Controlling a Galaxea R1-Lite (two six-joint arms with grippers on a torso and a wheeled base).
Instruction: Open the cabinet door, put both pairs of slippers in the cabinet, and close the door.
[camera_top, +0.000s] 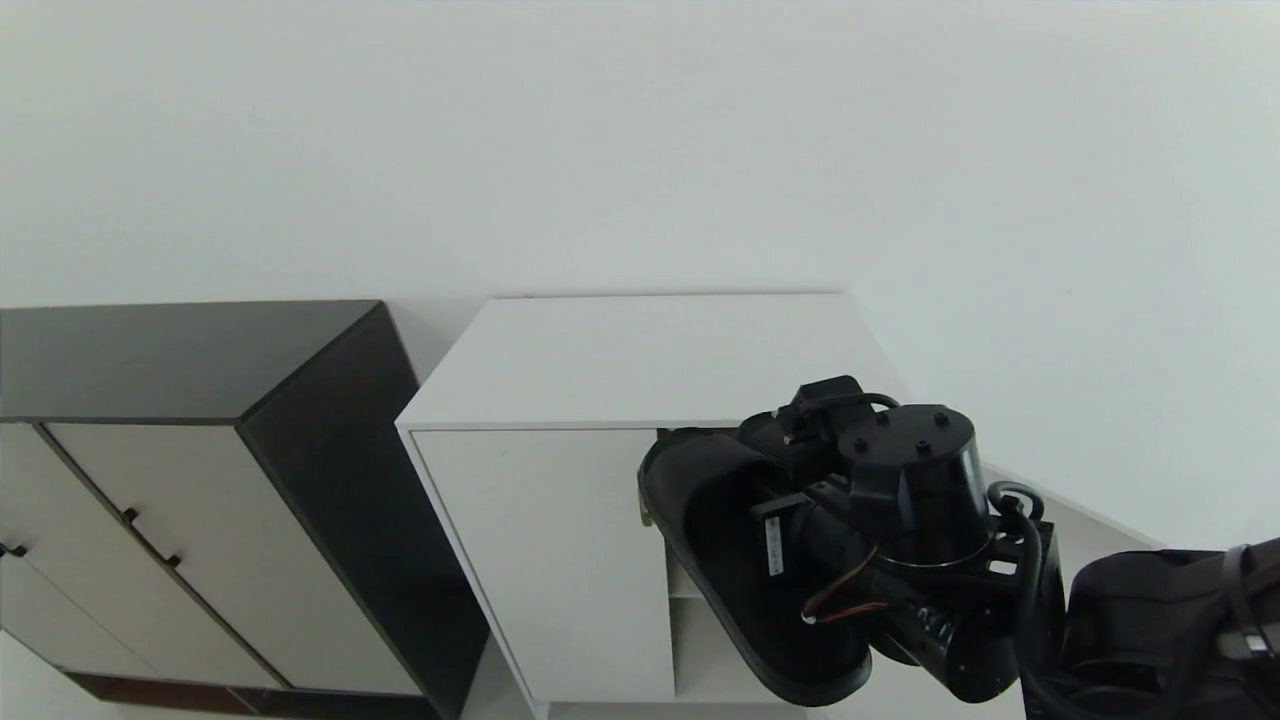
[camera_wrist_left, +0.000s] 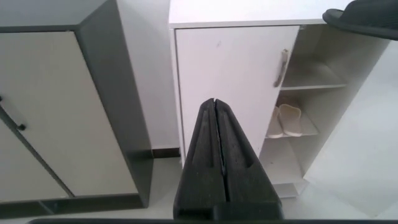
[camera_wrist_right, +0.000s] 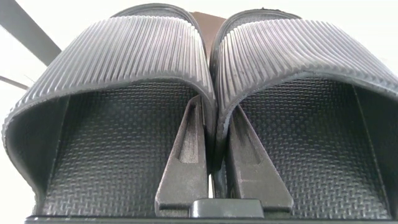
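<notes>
We see the right hand (camera_wrist_right: 214, 118) closed on the black slippers (camera_wrist_right: 118, 143). One finger lies inside each slipper, and the two fingers pinch the slippers' touching inner walls between them. The pair sits side by side with the ribbed straps arching over the fingers. From the head view, the hand holds the pair in the air in front of the white cabinet (camera_top: 640, 360), before its open right half. The upper end of the slippers is just below the cabinet's top edge. We cannot tell whether they touch any shelf.

The left hand (camera_wrist_left: 215, 106) is closed on nothing, its fingers pressed flat together. It points at the cabinet's closed door (camera_wrist_left: 230, 74), apart from it. The door's handle (camera_wrist_left: 282, 67) runs along the edge next to the open half.

Inside, a pair of pale slippers (camera_wrist_left: 285, 119) lies on a middle shelf, below an upper shelf (camera_wrist_left: 311, 78). A dark cabinet (camera_top: 330, 480) with pale doors stands just beside the white one, on its left.
</notes>
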